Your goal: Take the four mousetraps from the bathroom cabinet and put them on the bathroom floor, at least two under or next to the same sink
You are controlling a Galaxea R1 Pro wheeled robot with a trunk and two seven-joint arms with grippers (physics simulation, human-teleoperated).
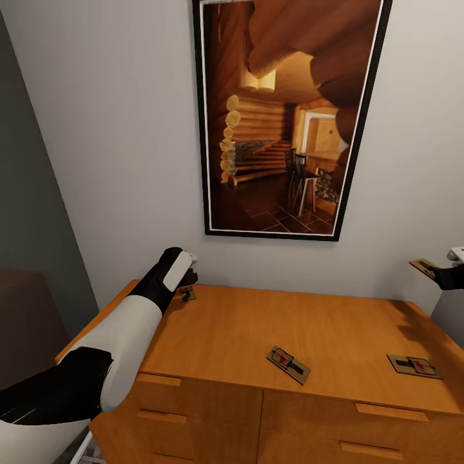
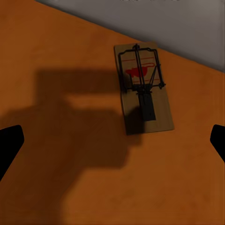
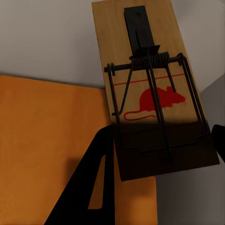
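The orange-brown cabinet (image 1: 225, 335) stands against the wall, with two mousetraps lying flat on its top: one near the front middle (image 1: 288, 364) and one at the front right (image 1: 414, 366). A third mousetrap (image 1: 187, 294) (image 2: 143, 86) lies at the back left, just beneath my left gripper (image 1: 185, 282) (image 2: 112, 143), which hovers over it, open, its dark fingertips (image 2: 9, 145) far apart. My right gripper (image 1: 443, 274) (image 3: 161, 154) is raised off the cabinet's right end and shut on a fourth mousetrap (image 1: 425, 267) (image 3: 147, 89), held by its end.
A large black-framed picture of a log-cabin interior (image 1: 290, 116) hangs on the pale wall above the cabinet. Drawer fronts with bar handles (image 1: 391, 411) face me. A dark grey wall (image 1: 32, 193) and a dim brown shape (image 1: 26, 309) lie to the left.
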